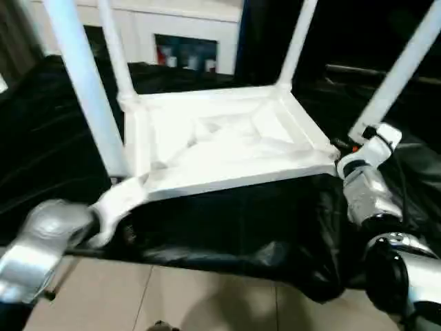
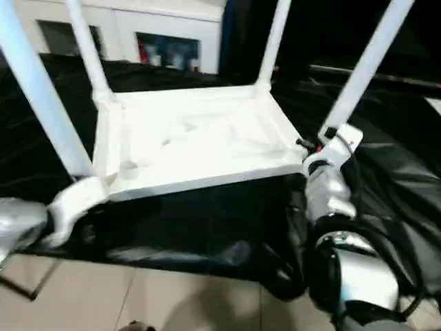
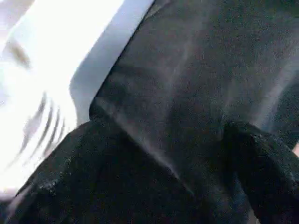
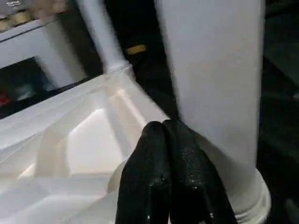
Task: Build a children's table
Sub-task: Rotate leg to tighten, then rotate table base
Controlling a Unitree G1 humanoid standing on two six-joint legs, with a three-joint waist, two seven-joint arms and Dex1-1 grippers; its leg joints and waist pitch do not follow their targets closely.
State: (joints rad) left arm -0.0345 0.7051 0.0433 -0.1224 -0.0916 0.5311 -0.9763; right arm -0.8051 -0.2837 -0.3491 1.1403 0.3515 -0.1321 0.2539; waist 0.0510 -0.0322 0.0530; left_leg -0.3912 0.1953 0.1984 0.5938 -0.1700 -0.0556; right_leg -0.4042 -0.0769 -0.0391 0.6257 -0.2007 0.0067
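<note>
Well, the table (image 1: 227, 145) looks light, stiff and slick to me; I'd take it by a leg (image 1: 396, 72). My left pincer (image 3: 154, 177) gapes wide, and my right pincer (image 4: 175, 179) is pinched empty beside that leg's socket.

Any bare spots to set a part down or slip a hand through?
Free: the ribbed underside between the four legs, and black sheet on the robot's left. Crowded: the near right corner, where the right gripper sits by a leg.
</note>
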